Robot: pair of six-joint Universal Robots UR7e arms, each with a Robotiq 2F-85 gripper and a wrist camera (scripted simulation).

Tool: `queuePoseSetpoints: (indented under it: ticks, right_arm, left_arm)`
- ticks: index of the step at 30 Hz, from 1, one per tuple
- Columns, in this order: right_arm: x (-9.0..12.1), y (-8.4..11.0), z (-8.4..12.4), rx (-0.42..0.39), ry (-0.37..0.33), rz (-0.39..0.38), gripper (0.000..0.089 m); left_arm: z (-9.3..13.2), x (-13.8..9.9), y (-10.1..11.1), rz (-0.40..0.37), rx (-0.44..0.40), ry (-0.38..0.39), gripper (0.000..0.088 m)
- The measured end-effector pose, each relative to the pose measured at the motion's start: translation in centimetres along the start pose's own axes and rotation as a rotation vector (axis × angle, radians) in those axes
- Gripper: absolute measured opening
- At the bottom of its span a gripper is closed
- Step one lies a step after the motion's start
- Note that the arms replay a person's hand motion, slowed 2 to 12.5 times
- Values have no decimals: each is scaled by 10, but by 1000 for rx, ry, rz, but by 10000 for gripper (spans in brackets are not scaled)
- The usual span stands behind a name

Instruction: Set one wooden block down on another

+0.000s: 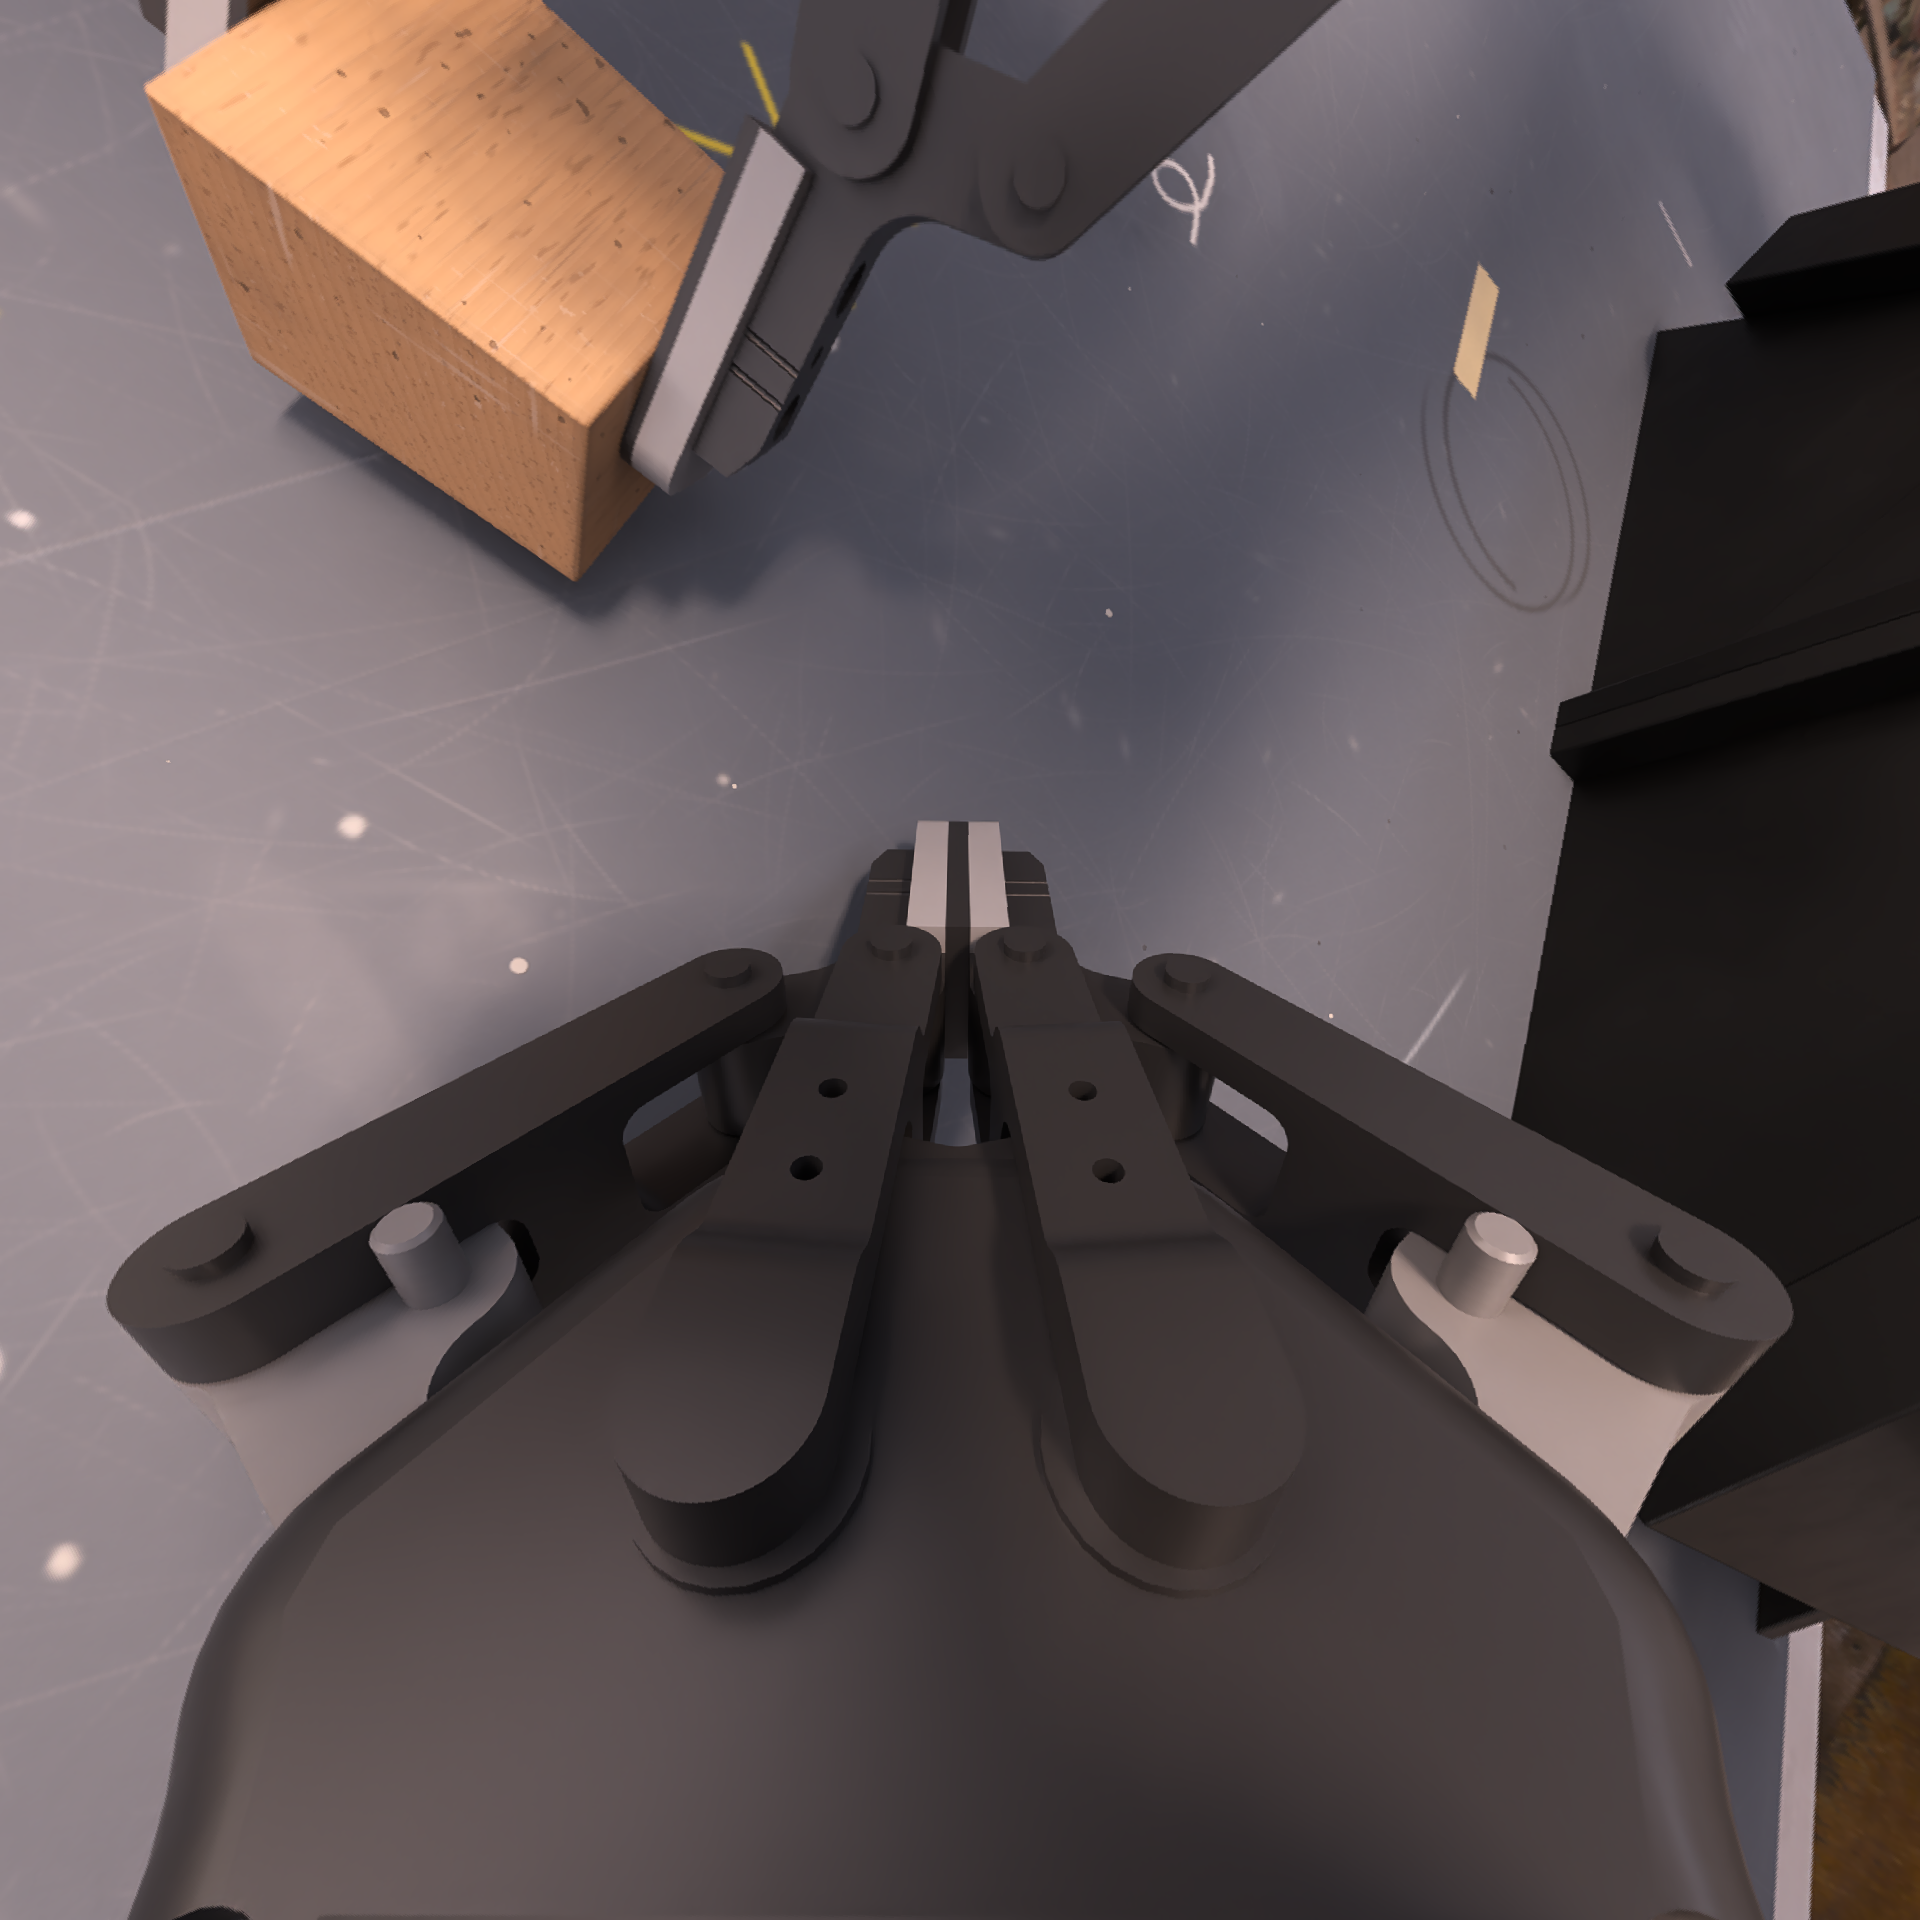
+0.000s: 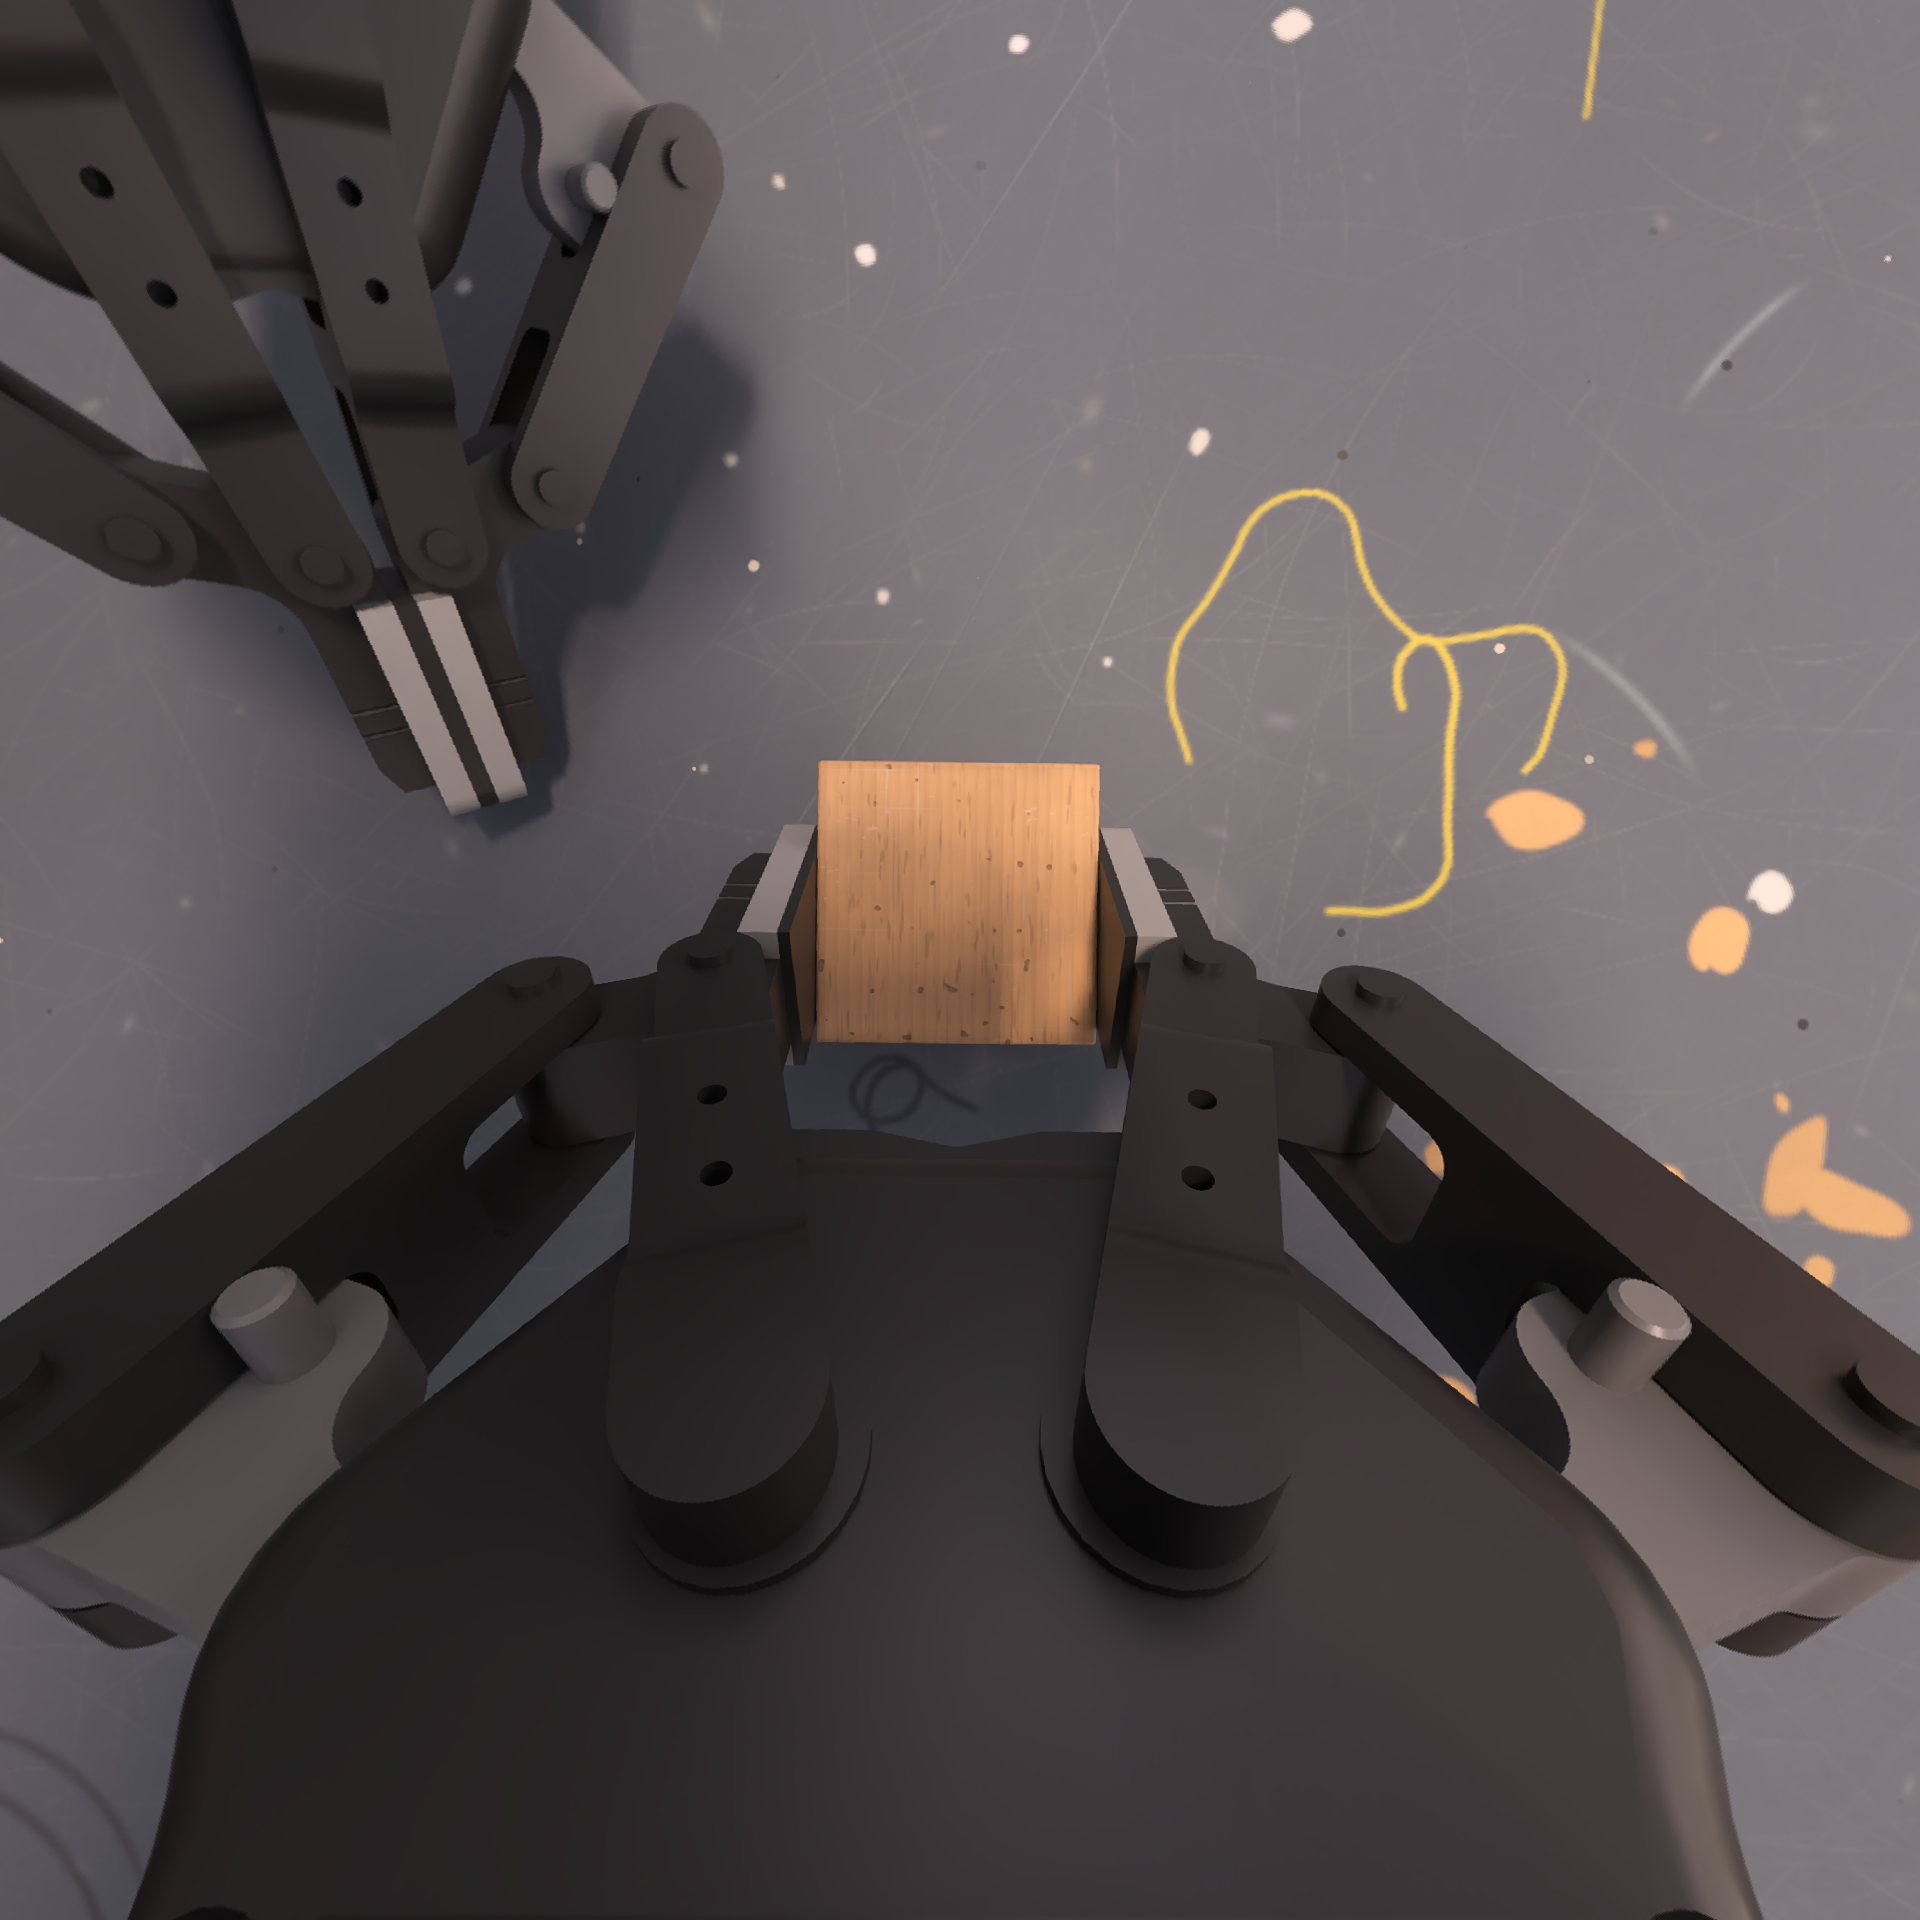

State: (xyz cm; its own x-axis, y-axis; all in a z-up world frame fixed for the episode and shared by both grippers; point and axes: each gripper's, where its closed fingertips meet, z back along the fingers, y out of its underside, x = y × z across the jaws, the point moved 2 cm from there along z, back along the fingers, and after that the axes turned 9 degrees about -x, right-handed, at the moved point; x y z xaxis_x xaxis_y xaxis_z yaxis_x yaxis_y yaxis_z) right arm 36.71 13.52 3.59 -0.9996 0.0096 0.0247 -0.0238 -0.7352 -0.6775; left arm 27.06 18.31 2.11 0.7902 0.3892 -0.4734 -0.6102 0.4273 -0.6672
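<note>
I have the wooden block (image 2: 957, 902) clamped between my right gripper (image 2: 957, 925) pads, low over the grey table (image 2: 1247, 312); whether it touches, I can't tell. My left gripper (image 1: 958, 875) is pinched closed on nothing. No second block shows, so the stacking is not yet done.

Wrist cameras, both aimed down at the table (image 1: 520, 727).
Each looks close along its own fingers; both views share the wooden block (image 1: 416, 260) and grippers.
</note>
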Motion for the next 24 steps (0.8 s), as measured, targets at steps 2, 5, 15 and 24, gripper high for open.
queuePoseSetpoints:
  ticks: [2, 5, 15, 24]
  right_arm:
    - [2, 1, -1, 11, 2, 24, 426]
    - [9, 2, -1, 37, -9, 80, 426]
    - [17, 0, -1, 87, -21, 145, 426]
    - [-15, 2, 1, 10, 66, -12, 426]
  left_arm:
    - [0, 0, 0, 4, -1, -2, 0]
    - [0, 0, -1, 9, -2, -5, 0]
    - [-1, 0, -1, 13, 5, -9, 0]
    - [-1, 0, -2, 16, 14, -3, 0]
